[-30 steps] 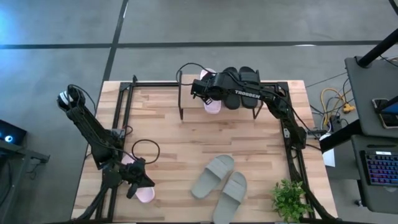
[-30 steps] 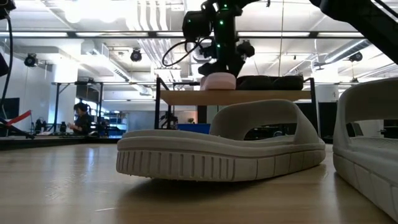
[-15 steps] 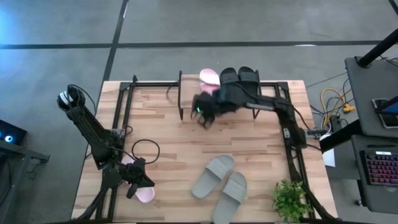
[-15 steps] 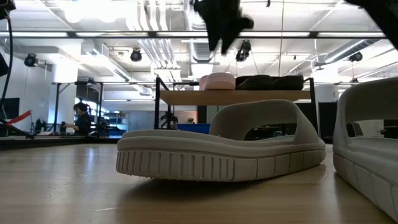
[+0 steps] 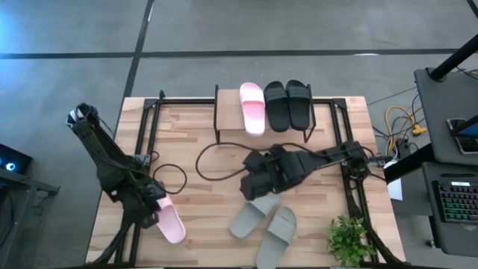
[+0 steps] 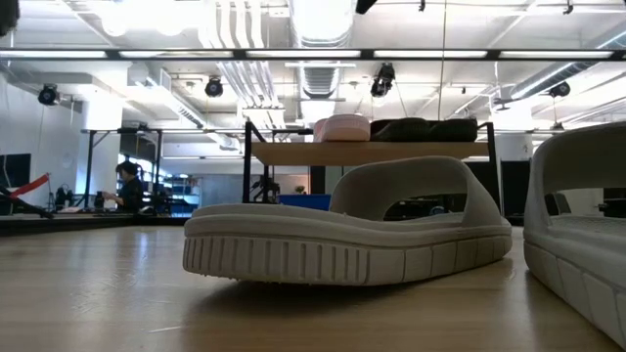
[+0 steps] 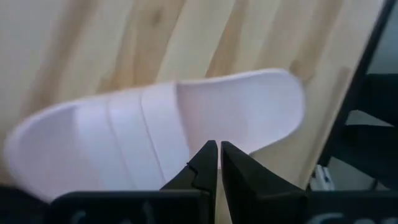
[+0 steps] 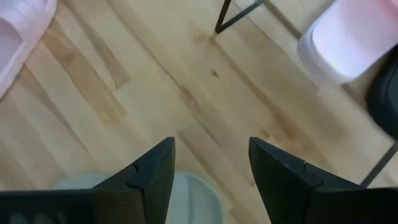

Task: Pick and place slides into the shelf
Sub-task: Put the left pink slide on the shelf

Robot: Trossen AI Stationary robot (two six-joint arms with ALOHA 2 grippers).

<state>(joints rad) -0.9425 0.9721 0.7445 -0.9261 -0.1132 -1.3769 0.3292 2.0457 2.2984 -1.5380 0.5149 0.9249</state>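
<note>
One pale pink slide (image 5: 252, 107) and two black slides (image 5: 288, 104) lie side by side on the shelf's top board (image 6: 367, 153) at the far edge. A second pink slide (image 5: 170, 223) lies sole-down on the table at the near left. My left gripper (image 5: 154, 213) hovers shut over its side edge (image 7: 249, 134). Two grey-green slides (image 5: 254, 213) (image 5: 278, 232) lie sole-down near the middle front. My right gripper (image 8: 211, 168) hangs open above the far end of one (image 8: 186, 190), with nothing between its fingers. My left gripper's shut fingertips (image 7: 208, 155) stand over the pink slide's long side edge, slanting down. I cannot tell whether they touch it. The slide lies flat on the table.
A small green plant (image 5: 347, 239) stands at the table's near right corner. Black frame bars (image 5: 149, 134) run along the left and right sides of the table. Cables loop over the wood behind each arm (image 5: 216, 161). Bare wood lies between the shelf and the grey-green slides.
My right gripper has come away from the pink slide on the shelf, which stays there. It has swung toward the table's near edge and now hangs over the grey-green slides. My left gripper has shifted and tipped more steeply down over the pink slide on the table.
</note>
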